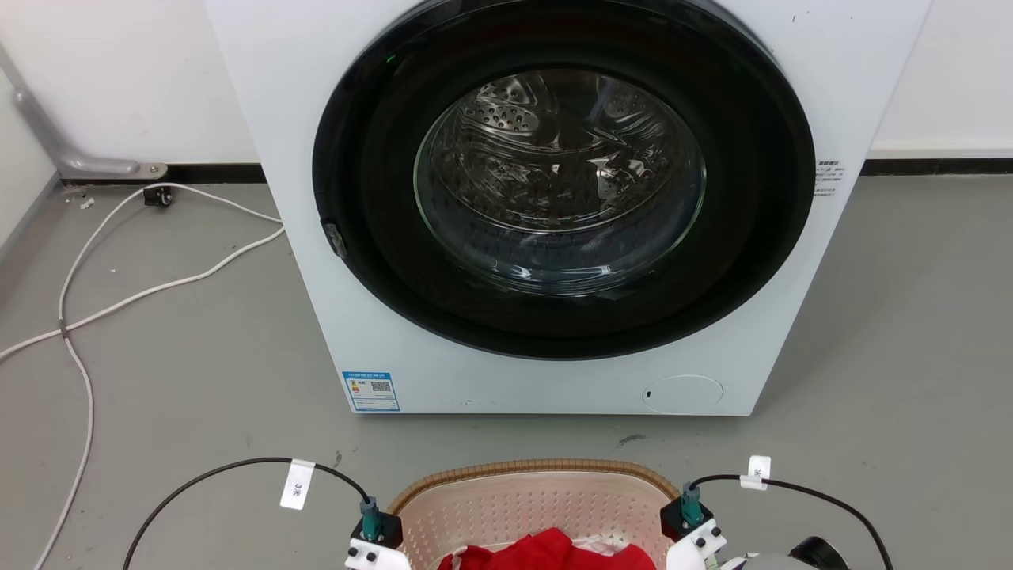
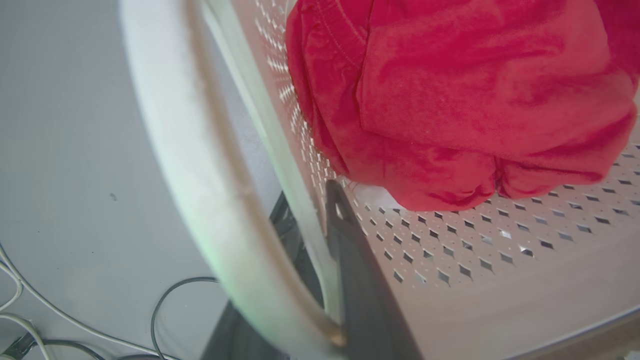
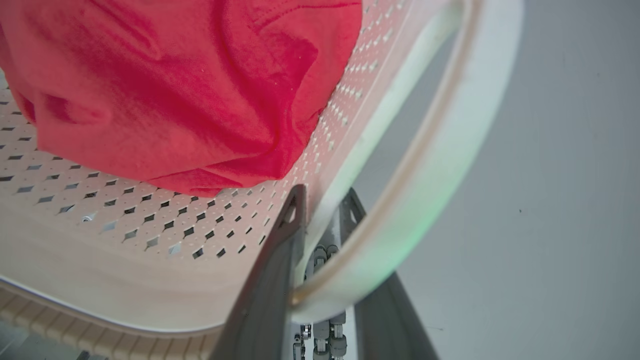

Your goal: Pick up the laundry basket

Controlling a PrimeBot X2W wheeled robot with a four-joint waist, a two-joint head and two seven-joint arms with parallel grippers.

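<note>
Fingers [image 2: 350,250] of the left gripper [image 2: 307,195], two dark tapered blades, stand narrow, one on each face of the laundry basket [image 1: 538,495] side wall and clamped on it. The outer blade passes inside the loop of a smooth white handle [image 2: 190,175]. At the right gripper [image 3: 325,192] the pose is mirrored: its fingers [image 3: 277,260] pinch the opposite wall, behind the second handle [image 3: 440,150].

Basket: cream-pink plastic pierced with rows of small diamond holes, a rounded rectangle under a brown woven-look rim [image 1: 538,467]. It lies at 6 o'clock in the head view, mouth upward, long axis running 9 to 3 o'clock, broadside to the washer. Whether it rests on the floor cannot be told.

Contents: crumpled red cloth [image 2: 450,100], soft with a stitched seam, and some white cloth.

At 12 o'clock stands one white front-loading washing machine [image 1: 554,380] with a round dark-rimmed glass door [image 1: 562,182] over a perforated steel drum. Two black cables [image 1: 237,467], each bearing one white tag [image 1: 297,484], arc in at 7 and 5 o'clock. Pale cords [image 1: 158,285] trail over the smooth grey floor [image 1: 910,317] at 9 o'clock.
</note>
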